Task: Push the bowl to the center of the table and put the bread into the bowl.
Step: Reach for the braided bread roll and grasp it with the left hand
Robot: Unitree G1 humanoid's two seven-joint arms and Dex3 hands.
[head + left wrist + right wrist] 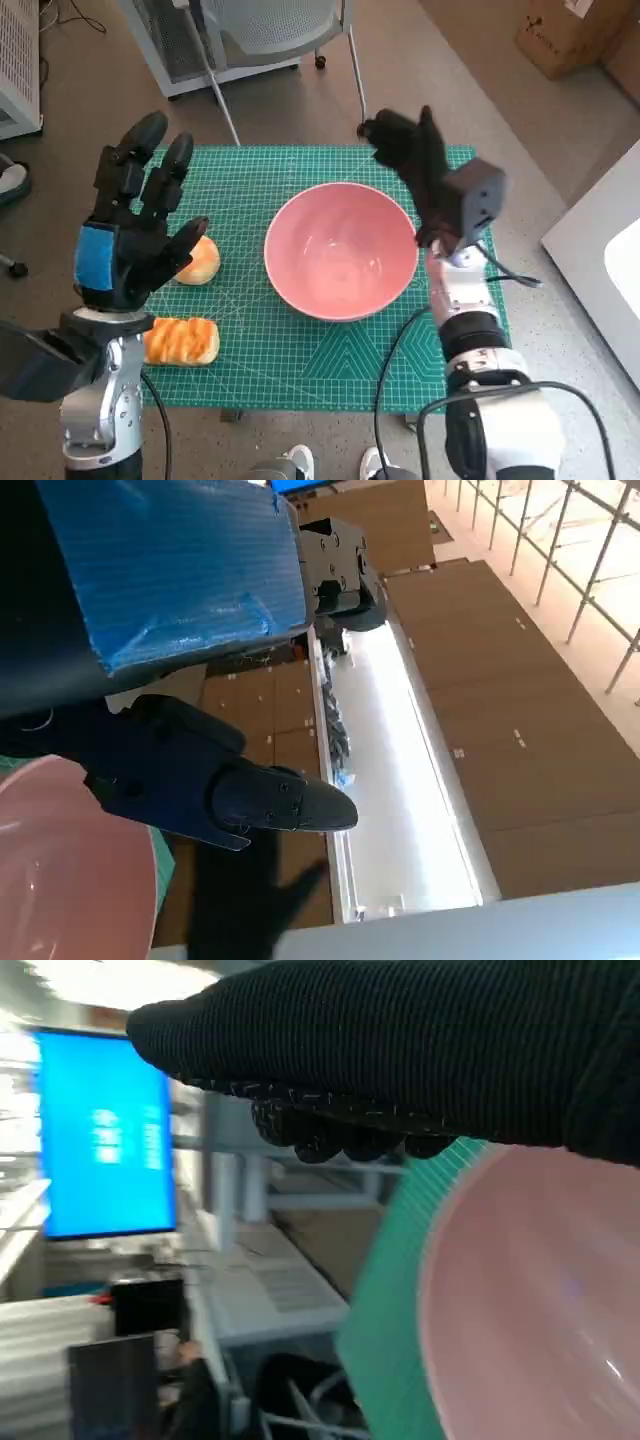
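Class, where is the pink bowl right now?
In the head view, the pink bowl sits mid-mat on the green mat, between the bread rolls and the right hand.

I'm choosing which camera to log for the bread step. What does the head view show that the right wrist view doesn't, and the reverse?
Only the head view shows the two bread pieces, a round bun and a long loaf, and the raised left hand with its fingers spread. Only the right wrist view shows a blue screen. Both show the pink bowl, the green mat and the gloved right hand.
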